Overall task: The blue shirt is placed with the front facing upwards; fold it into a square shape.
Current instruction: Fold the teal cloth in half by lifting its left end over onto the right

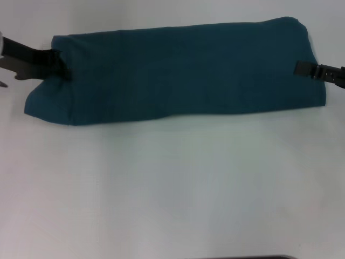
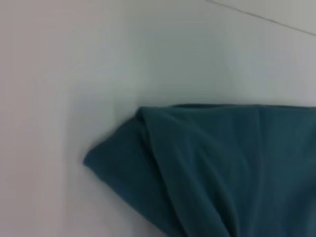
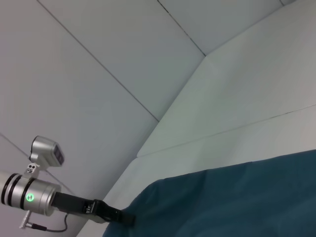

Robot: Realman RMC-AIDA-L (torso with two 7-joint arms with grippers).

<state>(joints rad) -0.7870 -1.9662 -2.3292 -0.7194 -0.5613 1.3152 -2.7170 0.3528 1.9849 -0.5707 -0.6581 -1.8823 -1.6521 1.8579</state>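
Head view first: the blue shirt lies across the upper half of the frame as one long, thick band on the white table, plain cloth up, no lettering showing. So the lengthwise folding looks done; what remains, I judge, is bringing the ends together to shorten this band into a square. At the upper left, the left gripper meets the band's left end, its dark tips right at the cloth and apparently pinching it, though the grip itself is hard to make out. At the right edge, the right gripper is over the right end; whether it is clamped on the fabric or not, I cannot tell.

Left wrist view now: no fingers here at all, only the shirt's left end filling the lower right, with something the head view hides — layered folds and one loose corner poking out toward the lower left. That end is not tidy.

Right wrist view: the shirt sits along the bottom, and far across it, at lower left, the left gripper appears side-on, its tip pressed into the fabric edge.
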